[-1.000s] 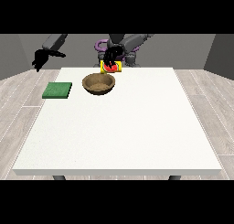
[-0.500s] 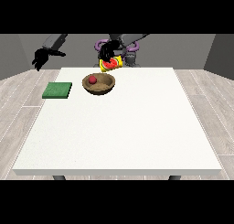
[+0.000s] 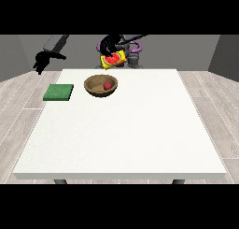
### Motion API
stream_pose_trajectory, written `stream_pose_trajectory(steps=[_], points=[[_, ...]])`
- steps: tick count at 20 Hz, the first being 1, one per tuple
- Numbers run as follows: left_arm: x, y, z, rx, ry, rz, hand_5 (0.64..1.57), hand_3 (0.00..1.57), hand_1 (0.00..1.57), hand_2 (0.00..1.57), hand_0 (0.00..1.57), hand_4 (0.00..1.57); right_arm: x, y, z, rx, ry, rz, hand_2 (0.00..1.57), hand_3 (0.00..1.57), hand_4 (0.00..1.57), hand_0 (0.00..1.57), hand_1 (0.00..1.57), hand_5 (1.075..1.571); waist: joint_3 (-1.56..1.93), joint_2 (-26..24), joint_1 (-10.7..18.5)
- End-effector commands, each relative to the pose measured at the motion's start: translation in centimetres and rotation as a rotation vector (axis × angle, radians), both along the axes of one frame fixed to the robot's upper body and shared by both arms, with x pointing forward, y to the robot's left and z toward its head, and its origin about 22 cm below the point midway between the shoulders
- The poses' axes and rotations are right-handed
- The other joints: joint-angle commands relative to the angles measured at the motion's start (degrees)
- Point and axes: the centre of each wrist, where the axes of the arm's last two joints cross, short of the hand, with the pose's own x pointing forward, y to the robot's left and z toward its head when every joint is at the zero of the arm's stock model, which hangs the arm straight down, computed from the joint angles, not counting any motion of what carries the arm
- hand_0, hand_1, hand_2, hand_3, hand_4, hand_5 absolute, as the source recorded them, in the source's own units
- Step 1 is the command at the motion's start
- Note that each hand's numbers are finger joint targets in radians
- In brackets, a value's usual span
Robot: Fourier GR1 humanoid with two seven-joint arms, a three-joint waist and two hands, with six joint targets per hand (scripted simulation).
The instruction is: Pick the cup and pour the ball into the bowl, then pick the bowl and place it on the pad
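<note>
The yellow cup hangs tilted above the table's far edge, the red picture on its outside facing the camera. The hand at the view's right is curled round it from above, its arm coming in from the right. Just in front of the cup, the brown wooden bowl stands on the white table, and the small red ball lies inside it, right of centre. The green pad lies flat to the left of the bowl. The hand at the view's left hovers off the table's far-left corner, fingers relaxed, holding nothing.
The white table stretches wide towards the camera and to the right. The robot's torso stands behind the far edge. Grey plank floor surrounds the table.
The ball went from the cup into the bowl, which was empty a second ago, and has rolled to the bowl's right side. The tilted cup has stayed above the far edge.
</note>
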Motion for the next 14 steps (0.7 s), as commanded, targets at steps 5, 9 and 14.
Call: stream_pose_trajectory(steps=[5,9,14], points=[[1.0,4.4,1.5,-0.541,0.126,0.051,1.545,1.57,0.15,1.57,0.15,1.00,-0.8,0.4,-1.5,0.042,0.110,-0.025,0.00,0.00,0.46,0.00,0.00,1.557,-0.27,-1.79,6.16],[2.7,9.8,3.0,-0.783,0.125,0.067,1.571,1.57,0.28,1.57,0.28,1.00,-0.6,1.2,-1.9,0.068,0.067,-0.094,0.00,0.00,0.47,0.00,0.00,1.558,-0.23,0.70,11.30],[3.0,12.1,2.1,-1.153,0.325,0.031,1.564,1.53,1.29,1.57,1.29,1.00,1.0,3.2,-1.2,0.089,0.002,-0.092,0.00,0.00,0.24,0.00,0.00,1.561,-0.33,6.85,10.22]])
